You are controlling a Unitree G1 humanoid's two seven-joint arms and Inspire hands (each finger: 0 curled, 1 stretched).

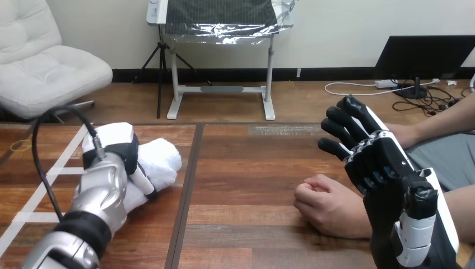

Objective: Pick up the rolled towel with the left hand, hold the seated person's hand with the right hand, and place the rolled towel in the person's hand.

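While the left hand (pixel 115 148) sits on the rolled towel (pixel 165 159) at the table's left side, its fingers are curled over the top of the roll and its thumb presses the near face, so the hand is closed on the towel. Whether the roll rests on the wooden table (pixel 241 185) or is just clear of it cannot be told. The right hand (pixel 372 154) is at the view's right with fingers extended and spread, holding nothing. It stands over the wrist end of the person's hand (pixel 327 204), which lies on the table as a loose fist. Contact between the 2 cannot be confirmed.

Judged step: securing the towel and taking the person's hand. Recommended procedure:

1. Centre the left grip on the roll so that the soft cloth does not unroll or sag at either end on lifting.
2. Lower the right hand beside the wrist and close gently; the fingers should wrap round it, not press down.
3. The fist probably must open, palm up, before delivery. The towel is well apart from it and must cross the table's middle.
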